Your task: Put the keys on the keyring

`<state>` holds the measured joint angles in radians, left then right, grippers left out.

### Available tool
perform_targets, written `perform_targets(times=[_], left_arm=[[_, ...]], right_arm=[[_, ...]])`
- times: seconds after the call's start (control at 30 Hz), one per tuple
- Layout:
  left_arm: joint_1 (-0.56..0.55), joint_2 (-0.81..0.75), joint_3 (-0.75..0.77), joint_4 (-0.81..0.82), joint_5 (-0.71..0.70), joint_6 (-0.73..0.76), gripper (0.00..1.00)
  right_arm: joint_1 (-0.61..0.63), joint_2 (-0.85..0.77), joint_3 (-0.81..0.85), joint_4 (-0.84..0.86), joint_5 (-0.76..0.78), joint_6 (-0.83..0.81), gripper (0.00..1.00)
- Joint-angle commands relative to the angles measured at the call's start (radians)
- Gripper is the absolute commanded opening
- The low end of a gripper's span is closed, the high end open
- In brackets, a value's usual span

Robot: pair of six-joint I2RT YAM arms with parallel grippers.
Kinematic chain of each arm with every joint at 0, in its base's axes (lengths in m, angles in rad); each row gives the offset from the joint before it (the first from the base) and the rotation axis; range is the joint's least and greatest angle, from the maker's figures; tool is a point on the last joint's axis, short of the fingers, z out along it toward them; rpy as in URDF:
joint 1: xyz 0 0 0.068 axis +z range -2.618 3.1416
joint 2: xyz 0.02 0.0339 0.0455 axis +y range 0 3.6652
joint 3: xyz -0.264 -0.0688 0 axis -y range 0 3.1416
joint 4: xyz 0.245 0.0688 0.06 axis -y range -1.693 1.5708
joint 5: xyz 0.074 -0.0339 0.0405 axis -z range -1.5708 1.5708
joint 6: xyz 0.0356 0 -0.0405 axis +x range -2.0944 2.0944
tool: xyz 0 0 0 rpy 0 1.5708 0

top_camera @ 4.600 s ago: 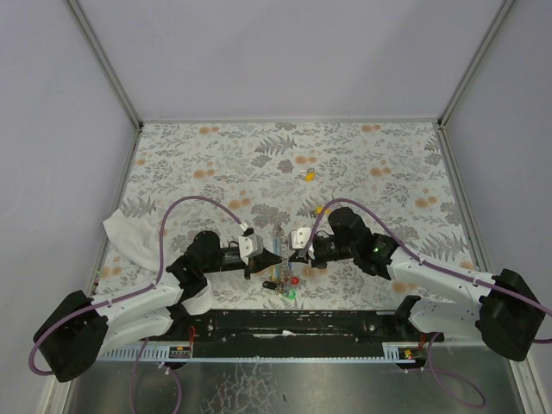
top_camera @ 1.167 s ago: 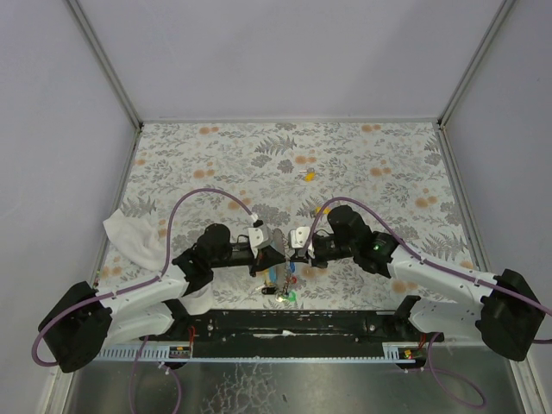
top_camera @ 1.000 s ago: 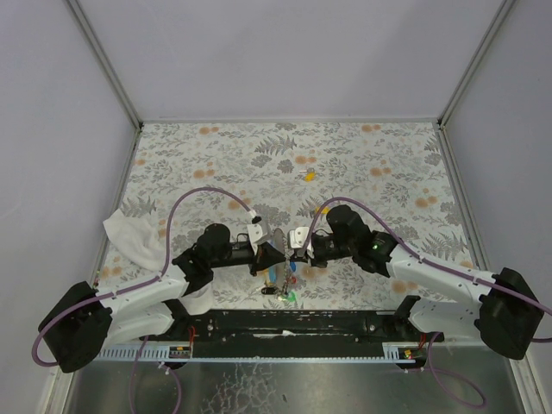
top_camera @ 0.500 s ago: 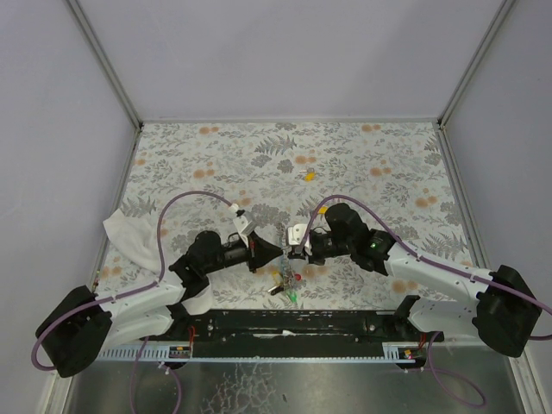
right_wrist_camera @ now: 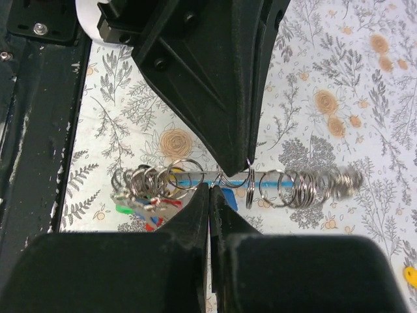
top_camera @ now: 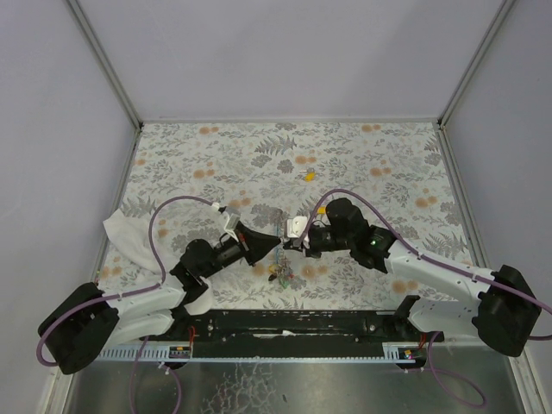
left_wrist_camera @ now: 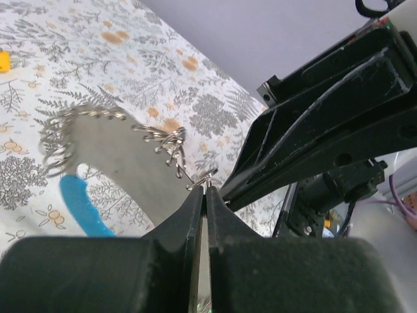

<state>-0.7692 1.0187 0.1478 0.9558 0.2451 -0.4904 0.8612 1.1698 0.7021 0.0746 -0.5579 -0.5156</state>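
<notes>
The keyring [top_camera: 278, 245] is shown in the top external view held off the table [top_camera: 388, 155] between the two claws, close to the near edge and about midway from left to right. The left claw [top_camera: 272, 241] and the right claw [top_camera: 290, 243] are both closed and meet tip to tip on it. A bunch of keys [top_camera: 281, 271] hangs just to the near side. One yellow key [top_camera: 308, 175] lies well apart, farther out on the table.

In the left wrist view, the left claw [left_wrist_camera: 203, 190] is closed on one thin ring [left_wrist_camera: 201, 183] at the edge of the grey strap [left_wrist_camera: 111, 147]. Only the very tips hold it. If the claws are drawn apart or twisted, the ring is likely to slip out and the keyring to drop.

In the right wrist view, the right claw [right_wrist_camera: 210, 193] is closed at the row of rings [right_wrist_camera: 287, 186]. Whether a ring or the strap is pinched cannot be told. The coloured keys [right_wrist_camera: 146, 202] are bunched at one end of the row. The tips of the two claws are almost touching, so a small misalignment could cause a collision or tangle the rings. Releasing either claw to fetch the yellow key would leave the keyring swinging from a single hold.
</notes>
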Motion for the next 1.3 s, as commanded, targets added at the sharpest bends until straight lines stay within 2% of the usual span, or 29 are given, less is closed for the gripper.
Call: perform_targets(times=[0.0,0.1,0.17,0.23,0.33,0.47,0.6,0.8,1.03,1.27], left_arm=[[0.012,0.021,0.016,0.25,-0.1,-0.044,0.0],[0.014,0.022,0.001,0.244,-0.087,-0.025,0.02],[0.014,0.0,-0.014,0.214,-0.073,0.009,0.13],[0.014,-0.041,-0.014,0.126,-0.052,0.064,0.19],[0.016,-0.114,-0.003,-0.028,-0.032,0.147,0.22],[0.02,-0.19,0.008,-0.167,0.027,0.255,0.24],[0.024,-0.181,0.044,-0.267,0.119,0.359,0.25],[0.03,-0.06,0.096,-0.265,0.295,0.485,0.25],[0.037,0.024,0.171,-0.312,0.407,0.655,0.22],[0.039,0.102,0.224,-0.349,0.499,0.696,0.22]], right_arm=[[0.017,0.005,0.059,-0.023,-0.019,-0.008,0.0],[0.018,-0.016,0.072,-0.043,0.028,-0.05,0.0],[0.018,-0.037,0.067,-0.049,0.055,-0.081,0.0],[0.019,-0.057,0.064,-0.063,0.069,-0.114,0.0],[0.017,-0.071,0.072,-0.088,0.087,-0.149,0.0],[0.018,-0.062,0.1,-0.135,0.092,-0.19,0.0],[0.017,-0.046,0.119,-0.166,0.086,-0.236,0.0],[0.018,-0.044,0.117,-0.202,0.05,-0.326,0.0],[0.018,-0.051,0.1,-0.225,0.021,-0.397,0.0],[0.017,-0.055,0.102,-0.23,0.002,-0.407,0.0]])
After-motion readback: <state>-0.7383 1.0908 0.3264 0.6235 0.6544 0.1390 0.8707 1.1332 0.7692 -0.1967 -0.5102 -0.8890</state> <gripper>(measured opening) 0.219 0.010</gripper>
